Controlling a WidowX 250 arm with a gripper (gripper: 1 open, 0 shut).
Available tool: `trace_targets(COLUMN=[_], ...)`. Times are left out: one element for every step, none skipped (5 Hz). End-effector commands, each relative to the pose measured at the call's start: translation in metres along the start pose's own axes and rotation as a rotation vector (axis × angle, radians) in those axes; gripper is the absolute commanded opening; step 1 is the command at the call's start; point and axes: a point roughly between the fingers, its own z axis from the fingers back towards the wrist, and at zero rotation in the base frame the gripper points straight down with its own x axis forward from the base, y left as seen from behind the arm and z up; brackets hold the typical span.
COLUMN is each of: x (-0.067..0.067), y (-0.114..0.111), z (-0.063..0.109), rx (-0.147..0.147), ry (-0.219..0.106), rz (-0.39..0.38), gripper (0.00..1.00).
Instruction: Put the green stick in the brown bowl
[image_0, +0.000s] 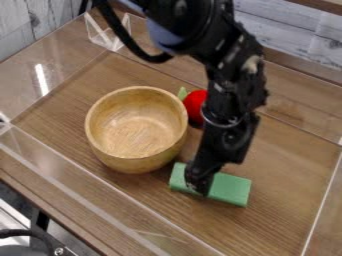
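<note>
A wood-grain board forms the worktop (94, 200), and a pale grey surface shows at the upper left, beyond its edge. On the board, left of the middle of the view, sits a round light-brown wooden bowl (136, 122) with a thick rim and visible grain, and nothing can be seen inside it. Just beside the bowl, to the lower right, the flat mint-green stick (230, 192) lies on the worktop, outside the bowl. It is rectangular and matte, and it slants slightly downward toward the right of the view.

Reaching down from the top of the view, the black robot arm (181, 35) ends in a dark hand (205, 180) over the left part of the stick. The hand is open, its fingers parted, with the tips low at the green block and covering some of it. Whether the tips touch the block cannot be told from this angle.

Between the bowl and the arm is a red ball with a green leaf (197, 104), partly hidden behind the arm. At the upper left a clear, transparent object (107, 32) stands near the worktop's far side; its exact form is hard to make out. Dark cables or hardware (27, 235) show at the lower left corner.
</note>
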Motion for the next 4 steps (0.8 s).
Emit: trace_targets(x=[0.007, 0.009, 0.011, 0.012], y=[0.002, 0.010, 0.017, 0.022], z=[0.006, 0.009, 0.013, 0.013], rx=[0.042, 0.048, 0.053, 0.055], ry=[0.003, -0.016, -0.031, -0.043], rz=[0.016, 0.030, 0.045, 0.053], gripper=[1.00, 1.00, 1.00, 1.00])
